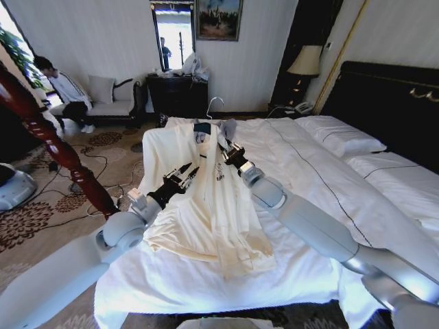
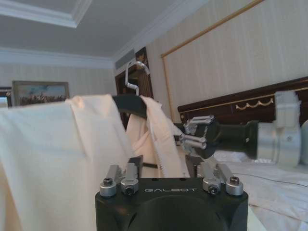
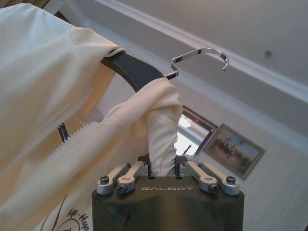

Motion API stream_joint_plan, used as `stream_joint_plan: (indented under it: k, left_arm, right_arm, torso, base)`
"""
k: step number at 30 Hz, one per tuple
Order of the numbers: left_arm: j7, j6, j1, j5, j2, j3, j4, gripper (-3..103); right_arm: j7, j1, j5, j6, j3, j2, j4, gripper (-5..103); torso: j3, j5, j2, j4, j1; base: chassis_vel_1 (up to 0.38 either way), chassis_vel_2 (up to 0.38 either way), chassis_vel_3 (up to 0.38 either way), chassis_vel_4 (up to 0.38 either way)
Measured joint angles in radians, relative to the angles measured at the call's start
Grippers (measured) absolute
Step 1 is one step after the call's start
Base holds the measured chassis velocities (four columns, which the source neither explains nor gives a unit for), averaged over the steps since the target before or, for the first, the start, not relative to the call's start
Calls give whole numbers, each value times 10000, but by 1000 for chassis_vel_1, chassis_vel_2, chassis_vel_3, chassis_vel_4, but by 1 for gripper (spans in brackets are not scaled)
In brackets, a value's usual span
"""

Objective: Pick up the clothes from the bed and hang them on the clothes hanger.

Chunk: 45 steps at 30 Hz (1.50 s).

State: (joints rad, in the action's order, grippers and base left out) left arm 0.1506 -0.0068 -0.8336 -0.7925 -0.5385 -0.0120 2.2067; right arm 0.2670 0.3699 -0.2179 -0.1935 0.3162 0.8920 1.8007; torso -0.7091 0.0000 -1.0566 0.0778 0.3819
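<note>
Hanger (image 3: 139, 72) inside clothes (image 3: 53, 96), hook exposed

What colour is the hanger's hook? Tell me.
Silver metal; the hook of the clothes hanger shows best in the right wrist view.

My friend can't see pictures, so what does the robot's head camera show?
A cream-yellow jacket, already on a black hanger, is held up at the top over a white bed by the right robot arm. The left claw and right claw reach its upper part.
</note>
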Motion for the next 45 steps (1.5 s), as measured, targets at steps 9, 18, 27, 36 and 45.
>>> stream_joint_plan:
  k: [9,18,27,36,45]
  left_arm:
    - [45,-169,-54,-1168,1329,1193,1327,86]
    - [177,383,345,-2963,2348,2423,634,100]
    - [-658,491,518,-3254,2642,2370,-297,100]
    - [-1013,552,278,-3135,2559,1894,-513,100]
    - [-1194,527,285,-3203,2436,1751,-669,85]
  right_arm:
    - [-109,853,1448,1118,-606,-138,-233,22]
    - [-288,1343,3334,2922,-1292,-334,-511,22]
    - [-389,1433,4907,3942,-1397,-192,-636,22]
    - [-471,1226,5210,4214,-1313,-88,-607,22]
    - [-637,991,5604,4583,-1025,94,-549,22]
  torso:
    - [1,1,0,-4,-1]
    - [1,-3,0,-3,0]
    - [0,0,0,-2,-1]
    - [0,-1,0,-1,0]
    - [0,-1,0,-2,0]
  base:
    - [0,0,0,0]
    - [0,0,0,0]
    - [0,0,0,0]
    - [0,0,0,0]
    - [0,0,0,0]
